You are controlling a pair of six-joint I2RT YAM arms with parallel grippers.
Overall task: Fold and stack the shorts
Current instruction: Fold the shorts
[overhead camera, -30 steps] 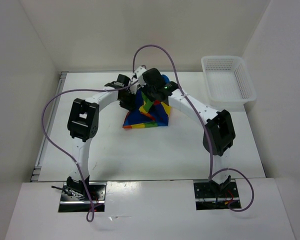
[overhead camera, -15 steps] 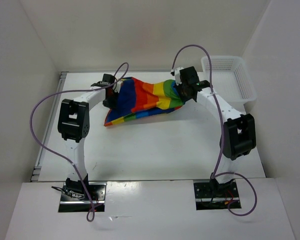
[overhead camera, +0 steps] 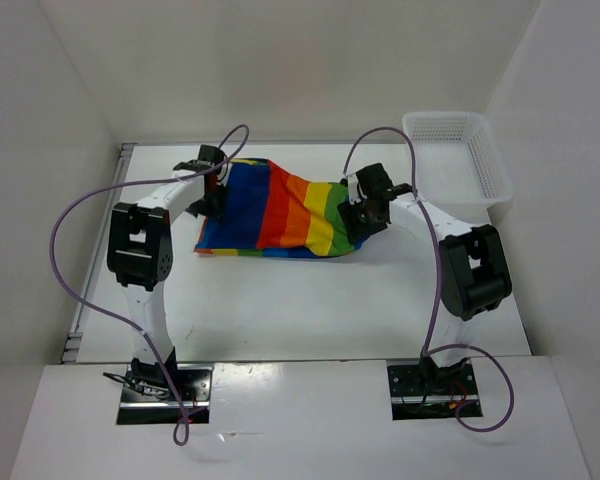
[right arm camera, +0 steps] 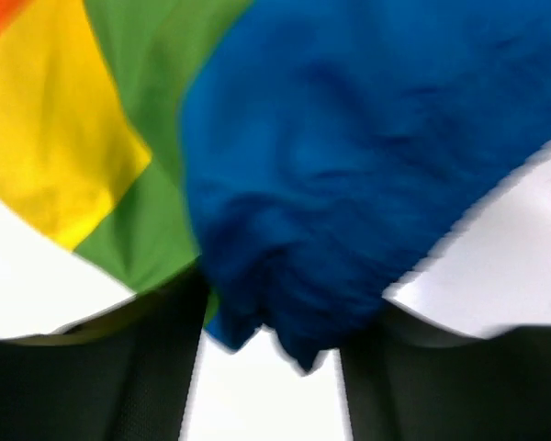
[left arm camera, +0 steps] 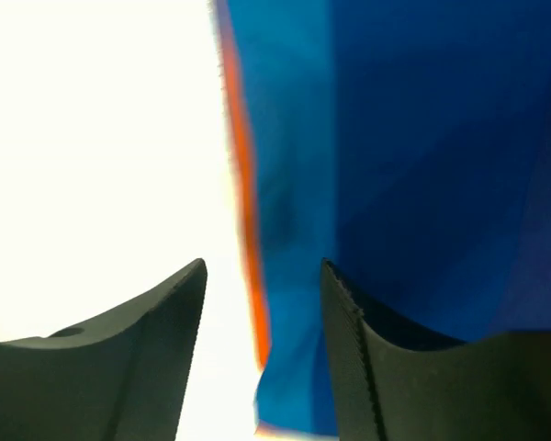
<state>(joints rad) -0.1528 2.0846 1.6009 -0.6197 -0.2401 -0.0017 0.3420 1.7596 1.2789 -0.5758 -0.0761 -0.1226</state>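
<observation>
The rainbow-striped shorts (overhead camera: 280, 210) lie spread out flat across the back middle of the table. My left gripper (overhead camera: 215, 195) is at their blue left edge. In the left wrist view my left gripper (left arm camera: 263, 266) stands open, and the blue cloth (left arm camera: 422, 165) with an orange hem lies loose between the jaws. My right gripper (overhead camera: 363, 218) is at the shorts' right end. In the right wrist view my right gripper (right arm camera: 274, 312) is open too, over a bunched blue corner (right arm camera: 349, 165) next to green and yellow stripes.
A white mesh basket (overhead camera: 455, 155) stands at the back right corner, apart from the shorts. White walls close in the table on the left, back and right. Purple cables arch over both arms.
A second ago the shorts hung bunched between both shut grippers. The arms then moved apart, stretching the cloth out. It now lies flat, and both grippers have opened.
</observation>
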